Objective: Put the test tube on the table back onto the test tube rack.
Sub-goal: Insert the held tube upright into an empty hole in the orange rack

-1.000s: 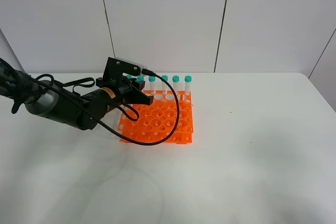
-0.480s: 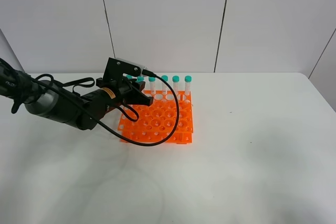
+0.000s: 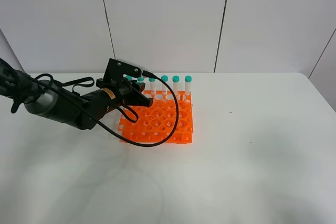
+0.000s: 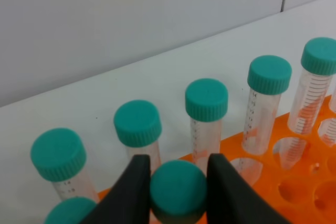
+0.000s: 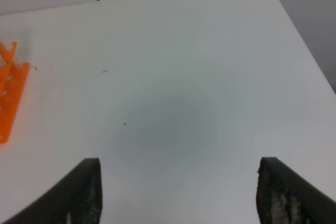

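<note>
One orange test tube rack is seen on the white table, its grid of round holes mostly unfilled. Two grippers are present. The left gripper is clenched on the green cap of one test tube, which is held upright over the back left part of the rack, just in front of the rear row. In the left wrist view, five further green-capped tubes are counted standing in that rear row, and part of one more cap is seen at the picture's edge. From the high camera, four caps are plainly seen clear of the arm; others are partly hidden behind it. The right gripper is spread wide over bare table, grasping nothing, with only a corner of the rack in its view.
</note>
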Available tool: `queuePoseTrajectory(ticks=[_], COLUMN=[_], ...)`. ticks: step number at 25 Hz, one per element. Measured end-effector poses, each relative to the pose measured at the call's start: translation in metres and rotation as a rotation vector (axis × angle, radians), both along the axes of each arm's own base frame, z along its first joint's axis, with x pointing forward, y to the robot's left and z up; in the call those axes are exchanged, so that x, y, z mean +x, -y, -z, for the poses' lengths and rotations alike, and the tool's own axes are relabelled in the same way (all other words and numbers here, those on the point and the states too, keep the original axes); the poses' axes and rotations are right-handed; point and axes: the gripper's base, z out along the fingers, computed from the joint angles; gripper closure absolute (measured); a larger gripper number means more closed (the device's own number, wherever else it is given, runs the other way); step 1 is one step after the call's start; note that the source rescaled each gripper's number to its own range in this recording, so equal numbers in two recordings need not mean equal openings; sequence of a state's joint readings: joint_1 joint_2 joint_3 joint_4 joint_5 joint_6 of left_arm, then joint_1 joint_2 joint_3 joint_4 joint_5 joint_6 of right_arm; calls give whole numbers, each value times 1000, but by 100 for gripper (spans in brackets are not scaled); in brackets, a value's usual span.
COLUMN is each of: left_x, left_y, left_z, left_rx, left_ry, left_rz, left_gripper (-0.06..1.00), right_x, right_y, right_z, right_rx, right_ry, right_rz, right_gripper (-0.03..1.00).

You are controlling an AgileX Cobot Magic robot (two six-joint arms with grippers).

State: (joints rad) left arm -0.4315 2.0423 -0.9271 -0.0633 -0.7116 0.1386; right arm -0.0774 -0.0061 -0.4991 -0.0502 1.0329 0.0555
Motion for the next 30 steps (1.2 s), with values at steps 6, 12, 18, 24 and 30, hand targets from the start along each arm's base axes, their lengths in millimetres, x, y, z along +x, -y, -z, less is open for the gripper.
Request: queuePoseTrajectory(ticks=[6, 12, 18, 24, 30], left_x=[0, 0, 1, 7, 9], left_y=[0, 0, 0, 3, 3], left_z=[0, 0, 0, 1, 6], left_rx=[0, 0, 1, 7, 5], left_ry=[0, 0, -3, -23, -25], left_rz=[0, 0, 0, 0, -5], left_gripper=[94, 94, 94, 94, 94], right_x=[0, 0, 0, 0, 0], right_y=[0, 0, 0, 0, 0], right_z=[0, 0, 0, 0, 0], right_rx=[0, 0, 0, 0, 0], right_ry=[0, 0, 0, 0, 0], right_rz=[0, 0, 0, 0, 0], right_gripper=[17, 17, 17, 17, 17])
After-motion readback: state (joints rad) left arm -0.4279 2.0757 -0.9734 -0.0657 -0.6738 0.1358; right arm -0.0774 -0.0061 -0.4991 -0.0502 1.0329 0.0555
